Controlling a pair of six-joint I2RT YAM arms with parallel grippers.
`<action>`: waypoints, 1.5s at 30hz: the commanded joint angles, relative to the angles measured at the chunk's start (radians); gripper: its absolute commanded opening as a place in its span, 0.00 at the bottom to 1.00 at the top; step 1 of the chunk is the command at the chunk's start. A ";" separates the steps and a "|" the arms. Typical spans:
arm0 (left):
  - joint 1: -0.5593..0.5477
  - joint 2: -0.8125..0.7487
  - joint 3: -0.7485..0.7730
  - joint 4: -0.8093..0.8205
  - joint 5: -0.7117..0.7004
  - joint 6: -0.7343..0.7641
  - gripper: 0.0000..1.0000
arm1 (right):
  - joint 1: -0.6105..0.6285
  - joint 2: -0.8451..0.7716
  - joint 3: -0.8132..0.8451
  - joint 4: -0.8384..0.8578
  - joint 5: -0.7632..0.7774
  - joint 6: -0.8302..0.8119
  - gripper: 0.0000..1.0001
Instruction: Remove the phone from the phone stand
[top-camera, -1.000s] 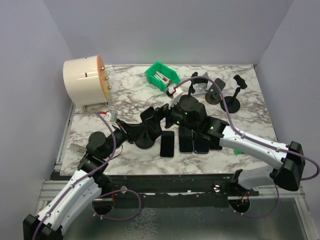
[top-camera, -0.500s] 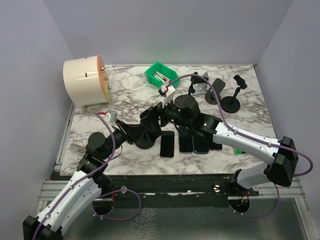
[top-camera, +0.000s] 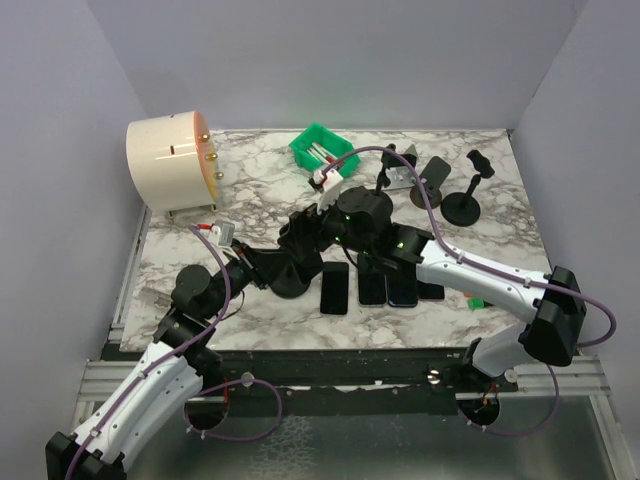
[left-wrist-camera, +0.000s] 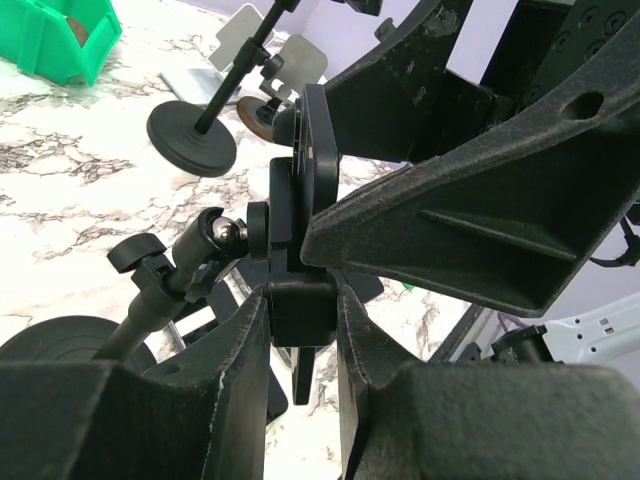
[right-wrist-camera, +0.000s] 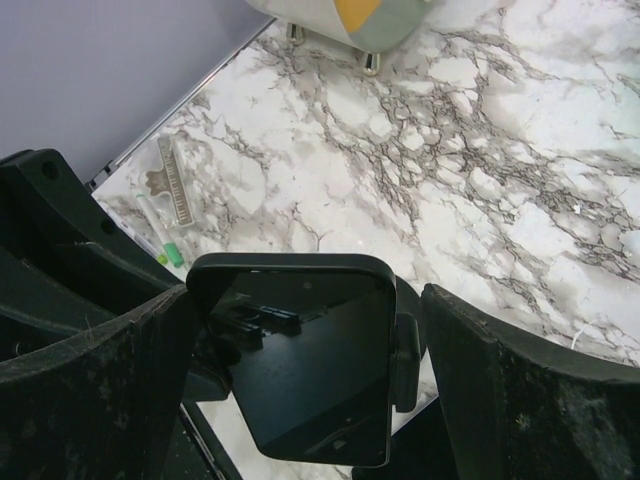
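Status: phone seated in phone stand, jaws wide around it

Right wrist view, lower centre: dark screen facing the lens, held upright by the cradle's side clamps. Flanked by the right gripper, spread to full width and holding nothing. Narrow gap visible between the finger at lower right and the cradle's side clamp; contact on the lower left side too close to call.

Left wrist view, centre: same phone edge-on, just above the left gripper, nearly closed and pinched on the foot of the cradle (not on the phone itself). Ball joint and stem of the stand running off toward the lower left of the frame. Big black fingers of the other arm filling the right half.

Overhead view: both wrists bunched together at the centre of the marble table, phone itself hard to pick out among them. Just below, toward lower centre, a row of loose handsets lying flat. Upper centre, green bin; upper left, cream drum; upper right, spare stands, well apart from the cluster.
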 joint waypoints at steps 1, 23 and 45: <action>-0.003 -0.011 0.006 0.035 0.025 0.008 0.00 | -0.004 0.031 0.051 -0.042 0.036 -0.014 0.94; -0.003 -0.010 0.003 0.039 0.023 0.004 0.00 | 0.006 0.071 0.092 -0.134 0.055 0.012 0.81; -0.003 -0.019 0.018 0.005 0.035 0.011 0.15 | 0.006 0.044 0.070 -0.147 0.086 0.052 0.00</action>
